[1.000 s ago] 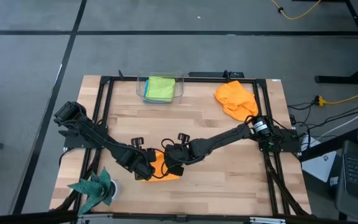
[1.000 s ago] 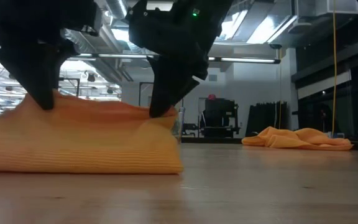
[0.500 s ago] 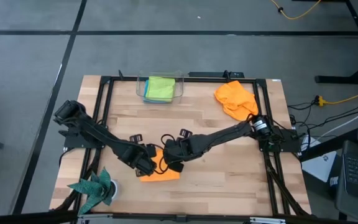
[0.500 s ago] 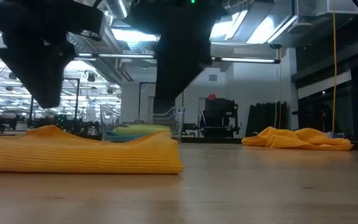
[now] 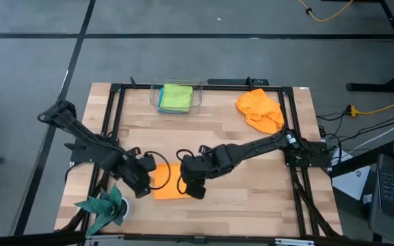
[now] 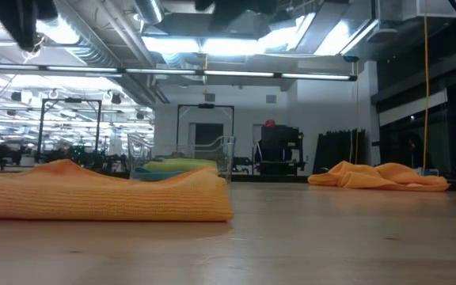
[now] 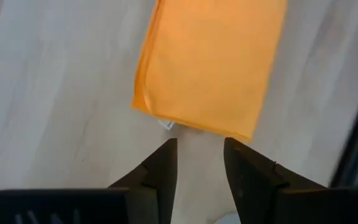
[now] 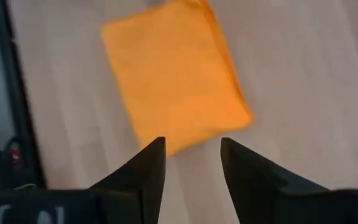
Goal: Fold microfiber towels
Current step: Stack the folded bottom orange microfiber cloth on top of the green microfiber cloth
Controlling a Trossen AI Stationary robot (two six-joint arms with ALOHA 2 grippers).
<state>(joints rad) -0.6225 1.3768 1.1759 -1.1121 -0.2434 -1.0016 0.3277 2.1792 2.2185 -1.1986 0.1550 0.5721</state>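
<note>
Both grippers have let go of the folded orange towel (image 5: pixel 169 186) and lifted up and away from it since a second ago, when they were pressing down on it.

The left gripper (image 7: pixel 199 163) now hangs above the table (image 5: pixel 252 205), just to the left of this towel. Its two dark fingers (image 7: pixel 160 168) stand apart with nothing between them. The right gripper (image 8: pixel 191 163) hangs just to the right of the same towel. Its fingers (image 8: pixel 146 169) are also apart and hold nothing.

The folded orange towel lies flat on the wood, near the front of the table, between the two grippers. It is a neat rectangle. From the low camera it looks like a thick flat pad with a small bump on top.

Farther back, a clear bin (image 5: pixel 178 98) sits near the far edge. A lime-green towel (image 5: pixel 177 96) lies folded inside it, with a bit of turquoise-blue towel (image 5: pixel 163 102) showing under it.

At the far right corner, the second orange towel (image 5: pixel 259 109) lies in a loose heap, not folded.

At the front left corner sits a dark teal spiky plant (image 5: pixel 102 208).
</note>
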